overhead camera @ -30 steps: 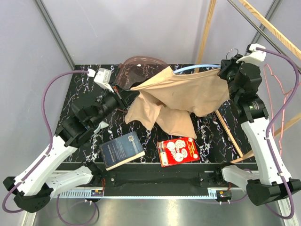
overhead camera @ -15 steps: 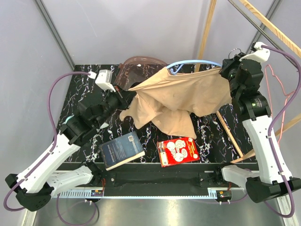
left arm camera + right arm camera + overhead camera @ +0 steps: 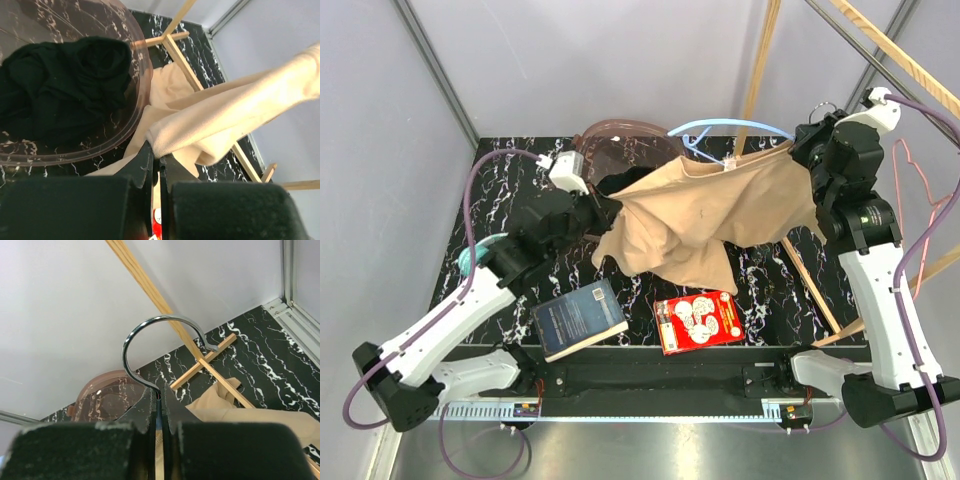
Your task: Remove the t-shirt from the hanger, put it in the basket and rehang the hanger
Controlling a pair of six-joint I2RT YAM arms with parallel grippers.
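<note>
Right now the tan t-shirt (image 3: pixel 710 215) is hanging in the air over the far half of the bench (image 3: pixel 500 200). It is stretching long ways from left to right, and its right end is sitting higher, near the far right corner. A loose bunch of it is drooping down in the middle, toward the near edge. The blue hanger (image 3: pixel 740 122) is poking out of the top of the shirt along the far edge, and it is also lying left to right. Its shiny metal hook (image 3: pixel 155 340) is pointing up at the right end.

The left arm is reaching from the near left corner up toward the middle of the bench, with its wrist pointing right. The left tool (image 3: pixel 603 205) is pinching the left edge of the shirt, with its fingers squeezed tight on the cloth. The right arm is standing tall from the near right corner and bending over at the top. The right tool (image 3: pixel 803 148) is squeezing the hanger just under the hook, with almost no gap between its fingers.

A pink see-through bowl (image 3: pixel 620 135) with a dark cloth (image 3: pixel 65 90) inside is sitting at the far edge, just behind the left tool. A dark book (image 3: pixel 578 318) and a red card pack (image 3: pixel 698 320) are lying near the near edge, under the shirt's droop. Wooden sticks (image 3: pixel 810 290) are crossing the bench's right side below the shirt. A pink hanger (image 3: pixel 920 200) is hanging past the right edge.
</note>
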